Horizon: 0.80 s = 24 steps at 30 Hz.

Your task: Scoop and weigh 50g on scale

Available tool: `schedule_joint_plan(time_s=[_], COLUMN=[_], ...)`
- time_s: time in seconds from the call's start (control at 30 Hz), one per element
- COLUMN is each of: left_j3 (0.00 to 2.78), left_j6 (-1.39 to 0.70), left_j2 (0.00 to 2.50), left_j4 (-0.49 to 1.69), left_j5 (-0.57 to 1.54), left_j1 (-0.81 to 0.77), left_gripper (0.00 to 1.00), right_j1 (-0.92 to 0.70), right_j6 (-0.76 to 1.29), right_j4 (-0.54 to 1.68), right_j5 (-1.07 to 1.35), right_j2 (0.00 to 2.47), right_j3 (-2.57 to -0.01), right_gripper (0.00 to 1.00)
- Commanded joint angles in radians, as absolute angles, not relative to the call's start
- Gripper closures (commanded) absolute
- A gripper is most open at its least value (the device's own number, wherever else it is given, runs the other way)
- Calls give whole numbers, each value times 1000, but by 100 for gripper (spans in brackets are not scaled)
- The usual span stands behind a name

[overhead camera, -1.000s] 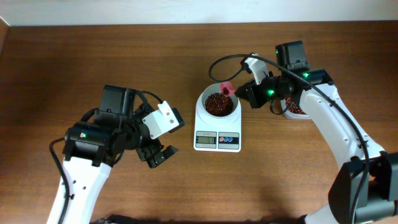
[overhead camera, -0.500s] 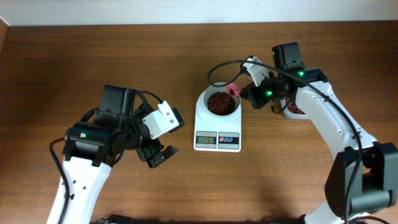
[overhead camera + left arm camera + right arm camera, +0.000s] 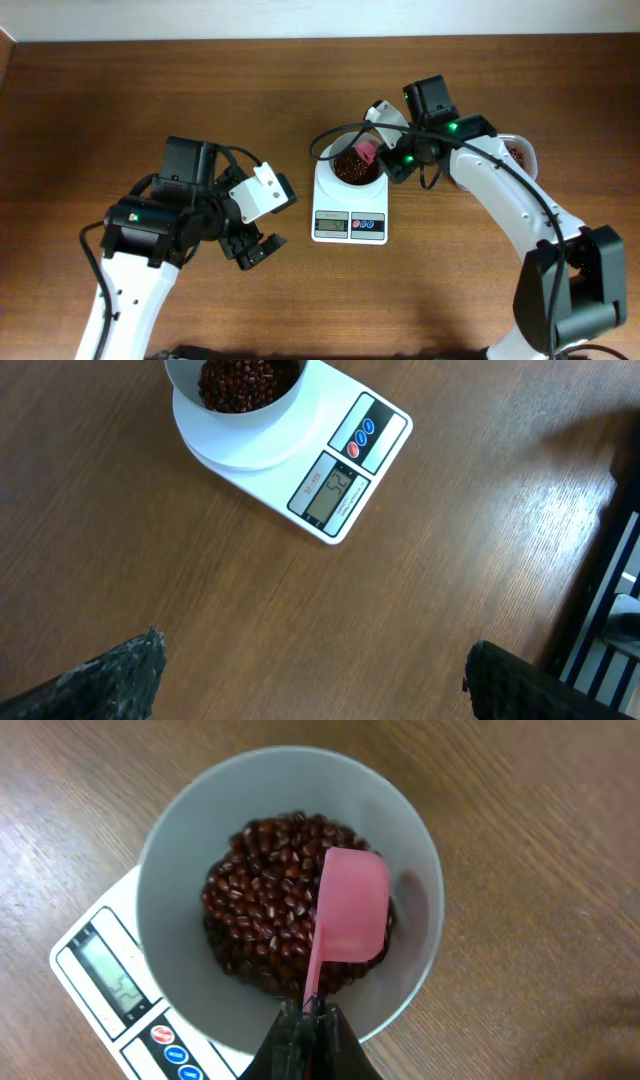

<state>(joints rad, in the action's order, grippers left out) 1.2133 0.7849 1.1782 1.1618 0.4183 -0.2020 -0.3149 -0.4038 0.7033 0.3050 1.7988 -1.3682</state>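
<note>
The white scale (image 3: 349,213) (image 3: 345,460) (image 3: 95,985) stands mid-table with a round white bowl (image 3: 334,155) (image 3: 170,860) on it, holding a heap of dark red-brown beans (image 3: 354,168) (image 3: 245,380) (image 3: 255,920). My right gripper (image 3: 392,160) (image 3: 312,1012) is shut on the thin handle of a pink scoop (image 3: 367,151) (image 3: 350,905), whose cup hangs turned over above the beans in the bowl. My left gripper (image 3: 252,250) (image 3: 312,670) hovers open over bare wood, left of and nearer than the scale, with nothing between its fingers.
A clear tub with more beans (image 3: 519,155) sits at the right, partly behind my right arm. In the left wrist view, dark frame bars (image 3: 610,560) stand at the right edge of the table.
My right gripper has come down a little and turned, keeping the pink scoop over the bowl. The tub at the right is now less covered. The left arm has not moved.
</note>
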Motion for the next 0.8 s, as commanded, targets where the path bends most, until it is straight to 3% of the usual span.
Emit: schedule_joint_plan(time_s=[0.0,0.3,0.5,0.77], left_j3=[1211,1211,1211,1211], left_j6=[776,776,776,776], left_j2=[1179,1179,1179,1179], left_j4=[1161,1161,1161,1161], left_j5=[422,422,422,422], left_j1=[-198,-198,-198,-198], left_gripper=[1,1,1,1], right_j1=[-327,-316,-205,-77], right_j6=[-415,-310,-187,-182], right_j4=[732,773,768,771], right_j5=[334,634,670,1047], right_j2=[1833,1832,1832,1832], right_j3=[-1375,-1375,-1375,-1375], right_gripper=[96,96,96,96])
